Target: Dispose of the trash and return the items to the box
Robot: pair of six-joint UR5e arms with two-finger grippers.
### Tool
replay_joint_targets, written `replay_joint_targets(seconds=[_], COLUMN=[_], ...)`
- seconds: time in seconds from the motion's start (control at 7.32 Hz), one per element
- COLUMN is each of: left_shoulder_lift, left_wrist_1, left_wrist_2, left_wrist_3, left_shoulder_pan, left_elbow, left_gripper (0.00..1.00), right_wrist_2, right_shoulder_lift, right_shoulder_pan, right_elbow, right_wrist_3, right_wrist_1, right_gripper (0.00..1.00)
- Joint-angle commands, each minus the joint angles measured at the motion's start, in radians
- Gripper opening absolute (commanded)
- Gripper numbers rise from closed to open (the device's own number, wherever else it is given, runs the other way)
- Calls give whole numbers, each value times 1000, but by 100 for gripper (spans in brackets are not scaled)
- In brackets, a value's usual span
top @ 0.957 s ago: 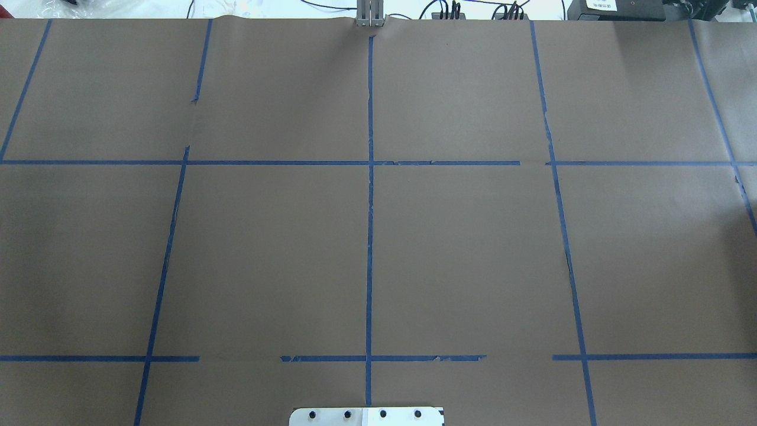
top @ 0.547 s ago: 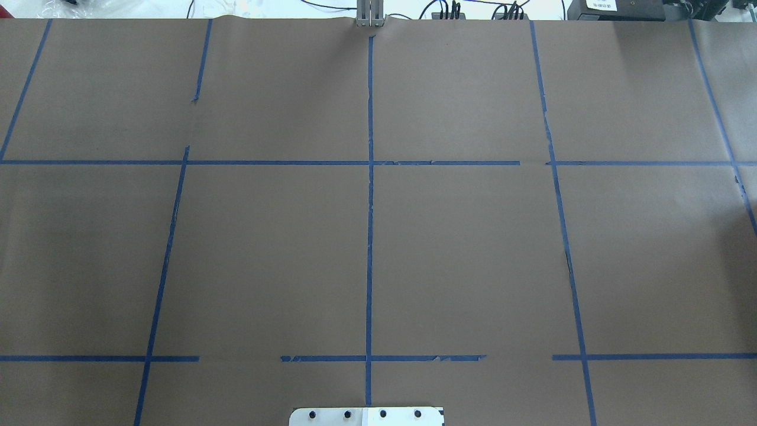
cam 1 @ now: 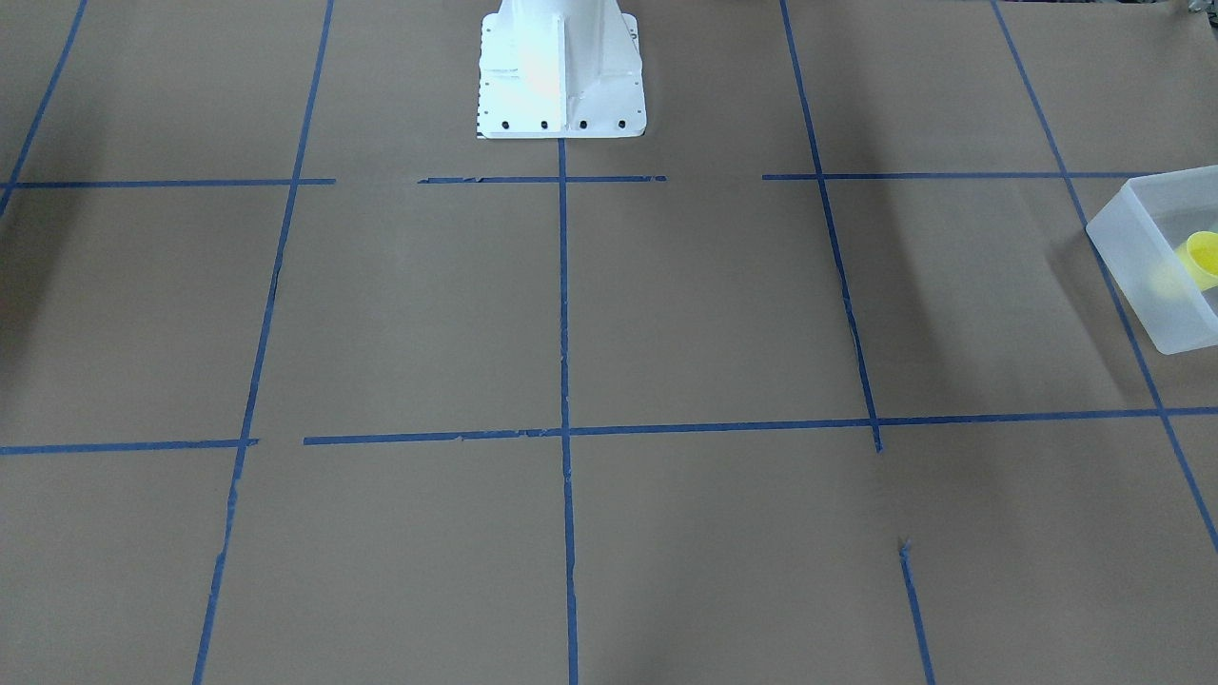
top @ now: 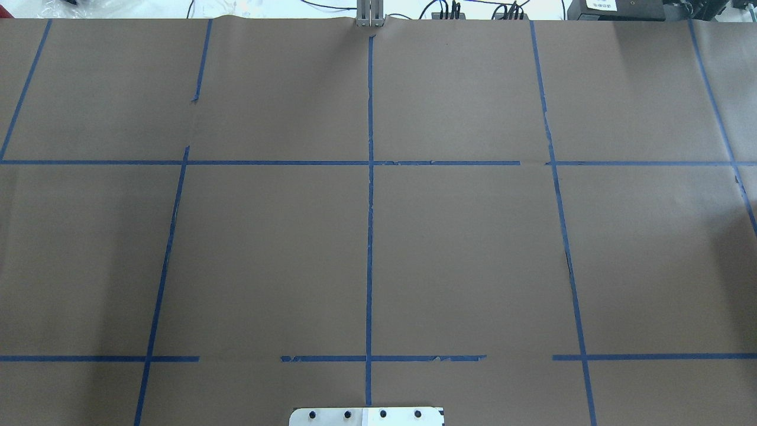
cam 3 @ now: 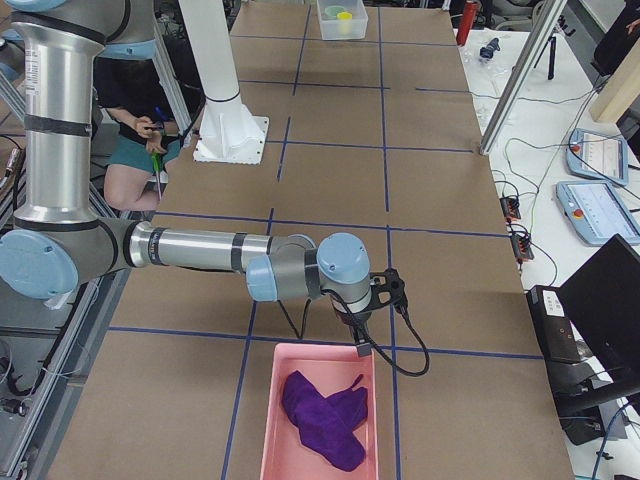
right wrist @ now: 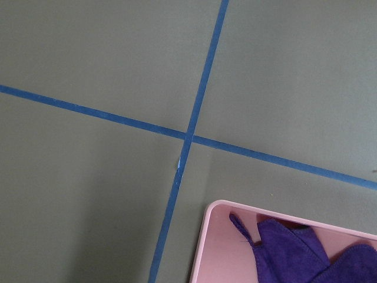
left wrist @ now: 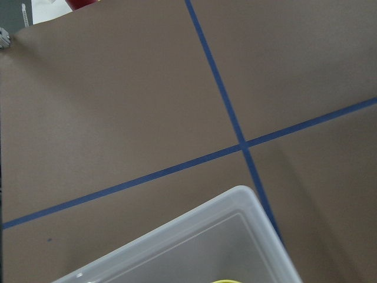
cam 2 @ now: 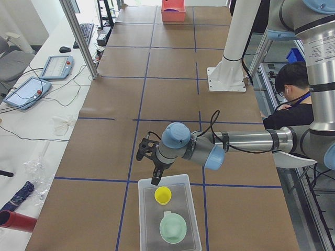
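Note:
The frosted-white box (cam 2: pixel 144 219) sits at the table's left end. It holds the yellow cup (cam 2: pixel 163 195) and the mint-green bowl (cam 2: pixel 173 229). The box (cam 1: pixel 1132 257) and cup (cam 1: pixel 1201 257) also show at the right edge of the front-facing view, and a corner of the box (left wrist: pixel 235 236) shows in the left wrist view. My left gripper (cam 2: pixel 155 181) hangs over the box's far rim, beside the cup; I cannot tell if it is open. My right gripper (cam 3: pixel 360 350) hangs over the far rim of a pink tray (cam 3: pixel 272 420); I cannot tell its state either.
The pink tray holds a purple cloth (cam 3: pixel 325 415), also in the right wrist view (right wrist: pixel 294 253). The white robot base (cam 1: pixel 561 71) stands at mid-table. An operator (cam 2: pixel 293 94) sits behind the robot. Tablets (cam 2: pixel 56 67) and cables lie beyond the table's edge.

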Motion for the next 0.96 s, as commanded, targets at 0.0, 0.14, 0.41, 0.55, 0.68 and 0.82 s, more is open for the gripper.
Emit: replay_joint_targets(seconds=[0.0, 0.14, 0.41, 0.55, 0.68, 0.82], left_shoulder_lift=[3, 8, 38, 38, 40, 34], left_wrist_1=[184, 184, 187, 187, 186, 186], left_wrist_2=[-2, -1, -2, 6, 6, 7], left_wrist_3=[8, 14, 30, 30, 30, 31], left_shoulder_pan=[12, 12, 10, 10, 9, 7], left_elbow=[-54, -34, -30, -16, -14, -11], left_gripper=[100, 100, 100, 100, 100, 100], right_wrist_2=[-9, -4, 16, 4, 4, 4], right_shoulder_lift=[-3, 8, 23, -10, -12, -11], right_shoulder_pan=[-38, -54, -60, -60, -60, -60], right_elbow=[-1, 6, 66, 102, 114, 116], right_wrist_3=[4, 4, -12, -13, -13, -12], right_wrist_1=[-63, -143, -295, -294, -294, -294], right_gripper=[100, 100, 100, 100, 100, 100])
